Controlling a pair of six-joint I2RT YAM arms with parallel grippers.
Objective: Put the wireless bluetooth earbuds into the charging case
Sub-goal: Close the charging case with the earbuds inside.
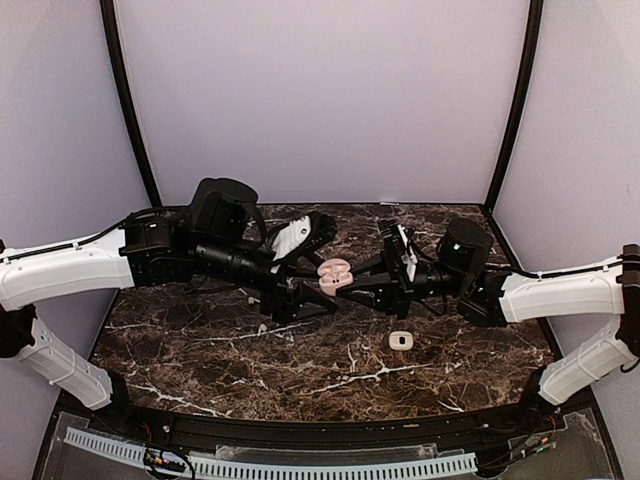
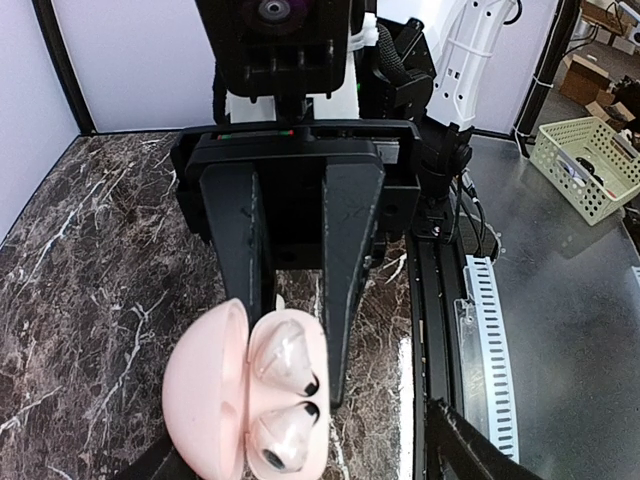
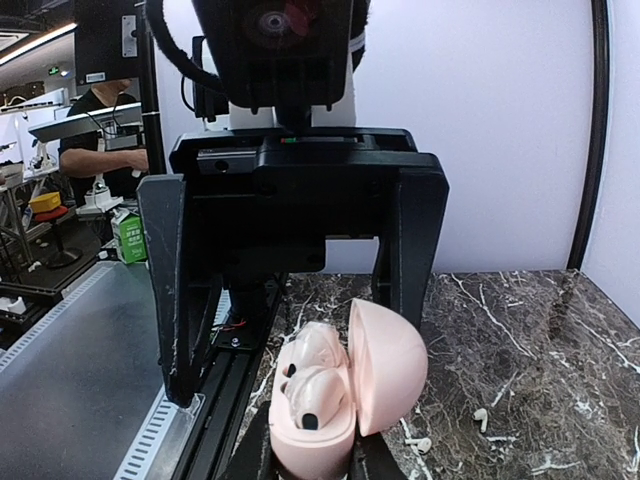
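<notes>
The right gripper (image 1: 352,282) comes in from the right of the top view and is closed on the pink case (image 1: 335,275), which it holds above the table (image 1: 200,360) at the centre of the frame. In the right wrist view its own finger ends flank the base of the case at the bottom edge.

The case is a smooth, rounded, pale pink shell, hinged open with its lid swung out to one side. Two buds (image 2: 281,356) sit in its wells, one above the other in the left wrist view. They are glossy, pinkish white and dark at the tips.

The left gripper (image 1: 315,268) reaches in from the left with its jaws spread wide and holds nothing. The case hangs at the gap between its fingers, and no contact with them shows.

Two loose earbuds (image 3: 480,415) lie on the dark marble at the lower right of the right wrist view, near each other and apart from the case. They are tiny, white and short-stemmed; I cannot tell which way each one faces.

A white case (image 1: 401,340) rests on the table, right of centre in the top view and below the right gripper.
</notes>
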